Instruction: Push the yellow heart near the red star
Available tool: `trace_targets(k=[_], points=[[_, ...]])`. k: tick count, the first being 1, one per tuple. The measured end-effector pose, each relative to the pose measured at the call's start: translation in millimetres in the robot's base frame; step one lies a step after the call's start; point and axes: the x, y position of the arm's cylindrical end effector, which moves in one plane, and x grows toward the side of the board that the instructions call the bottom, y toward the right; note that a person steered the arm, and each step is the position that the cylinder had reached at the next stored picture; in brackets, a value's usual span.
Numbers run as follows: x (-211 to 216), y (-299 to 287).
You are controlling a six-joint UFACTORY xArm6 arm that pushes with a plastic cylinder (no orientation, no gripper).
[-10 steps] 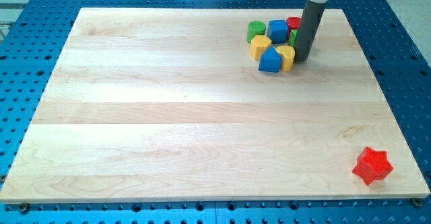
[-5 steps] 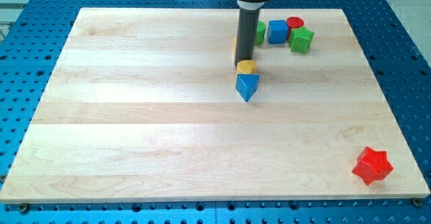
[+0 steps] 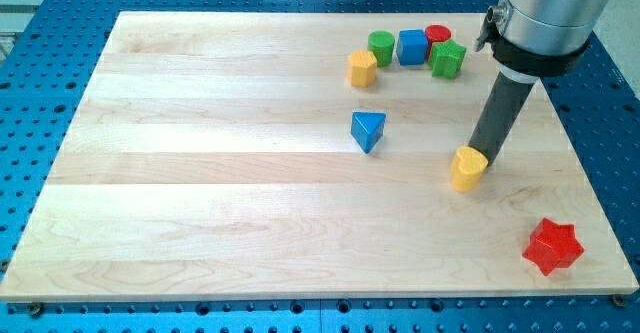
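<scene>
The yellow heart (image 3: 466, 168) lies on the wooden board (image 3: 200, 203), right of centre. The red star (image 3: 553, 246) sits near the board's bottom right corner, well below and right of the heart. My dark rod comes down from the view's top right. My tip (image 3: 481, 154) touches the heart's upper right side.
A blue triangle (image 3: 367, 130) lies left of the heart. Near the top edge stand a yellow hexagon (image 3: 362, 68), a green cylinder (image 3: 380, 46), a blue cube (image 3: 412, 46), a red cylinder (image 3: 436, 35) and a green star (image 3: 448, 59).
The yellow heart has moved right and down, away from the blue triangle and towards the red star. My tip moved with it to the right. The yellow hexagon is now uncovered.
</scene>
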Motion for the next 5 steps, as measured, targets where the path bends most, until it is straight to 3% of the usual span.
trace_targets(k=[3,4,5], points=[[-4.4,-58.8],[79.7,-49.4],[84.5,-44.1]])
